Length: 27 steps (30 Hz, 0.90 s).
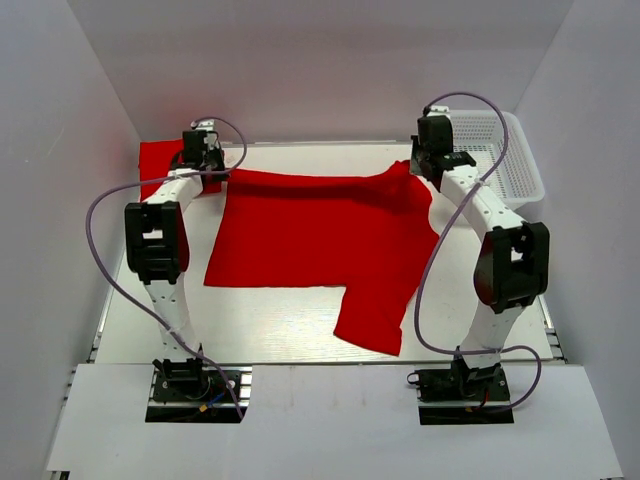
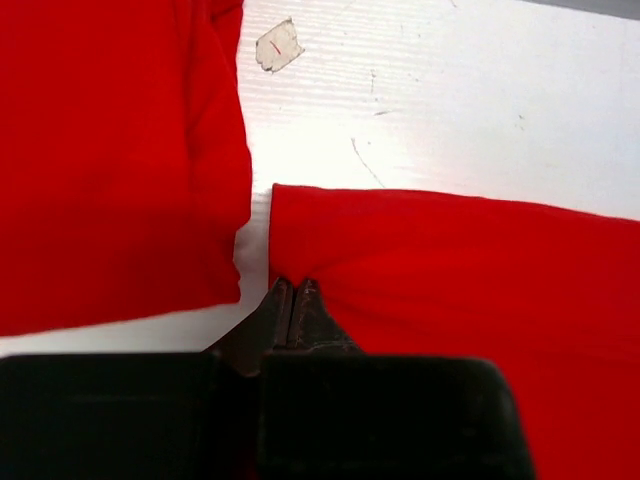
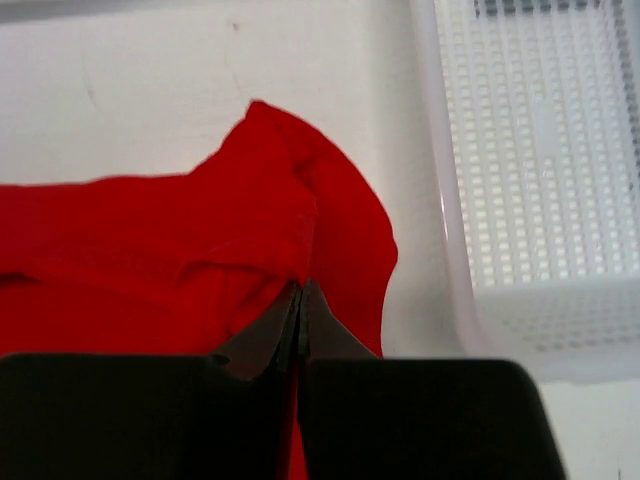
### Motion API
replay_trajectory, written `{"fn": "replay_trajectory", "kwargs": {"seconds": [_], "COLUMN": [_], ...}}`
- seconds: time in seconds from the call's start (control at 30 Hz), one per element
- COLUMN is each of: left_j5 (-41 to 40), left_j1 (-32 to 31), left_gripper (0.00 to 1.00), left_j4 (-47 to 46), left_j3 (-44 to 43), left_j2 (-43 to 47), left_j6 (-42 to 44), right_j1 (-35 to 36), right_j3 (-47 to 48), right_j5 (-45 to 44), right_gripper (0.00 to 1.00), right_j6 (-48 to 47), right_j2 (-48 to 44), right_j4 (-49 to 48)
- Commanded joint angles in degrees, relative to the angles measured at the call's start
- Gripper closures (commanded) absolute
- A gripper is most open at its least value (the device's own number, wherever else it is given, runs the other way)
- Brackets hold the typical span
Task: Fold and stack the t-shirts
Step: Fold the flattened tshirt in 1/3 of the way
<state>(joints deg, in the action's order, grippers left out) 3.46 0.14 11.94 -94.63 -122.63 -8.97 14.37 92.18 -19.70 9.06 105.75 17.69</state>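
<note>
Left gripper and right gripper are both clamped shut on the far edge of the spread shirt, one at each far corner.

Top view: shirt lies mid-table, far edge lifted off the table by the two grippers. One sleeve points toward the near edge, right of centre. Second shirt sits in the far-left corner, partly hidden by the left arm. White mesh basket is at far right, just beyond the right gripper.

Left wrist: left gripper has its jaws closed on the shirt right at its corner, cloth puckered at the tips. Second shirt is just beside it on the left, a thin strip of table between them. Tape scrap is stuck to the table beyond.

Right wrist: right gripper is closed on a bunched fold of the shirt, cloth humped up past the tips. Basket is near on the right, not touching the shirt.
</note>
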Motion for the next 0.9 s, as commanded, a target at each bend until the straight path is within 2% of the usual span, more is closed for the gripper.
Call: {"fn": "replay_trajectory", "kwargs": {"seconds": [0.0,0.2,0.47,0.67,0.87], "left_j5": [0.4,0.41,-0.65,0.05,0.05], "left_j1": [0.3,0.3,0.3,0.3,0.3], "left_gripper": [1.0,1.0,1.0,1.0,1.0], "left_j4": [1.33,3.0,4.22,4.75,5.81], "left_j3": [2.6,7.52,11.13,10.08,10.08], "left_j2": [5.82,8.98,10.3,9.78,9.78], "left_j6": [2.29,2.82,2.29,2.29,2.82], "right_j1": [-0.05,0.04,0.13,-0.04,-0.22], "right_j3": [-3.31,-8.77,-17.02,-10.98,-15.26], "right_j5": [0.45,2.3,7.22,8.1,11.52], "right_gripper": [1.0,1.0,1.0,1.0,1.0], "right_j6": [3.5,7.8,20.18,23.45,25.65], "right_j2": [-3.26,-5.73,-11.8,-9.61,-8.2], "right_j4": [4.02,7.09,12.27,23.86,24.06]}}
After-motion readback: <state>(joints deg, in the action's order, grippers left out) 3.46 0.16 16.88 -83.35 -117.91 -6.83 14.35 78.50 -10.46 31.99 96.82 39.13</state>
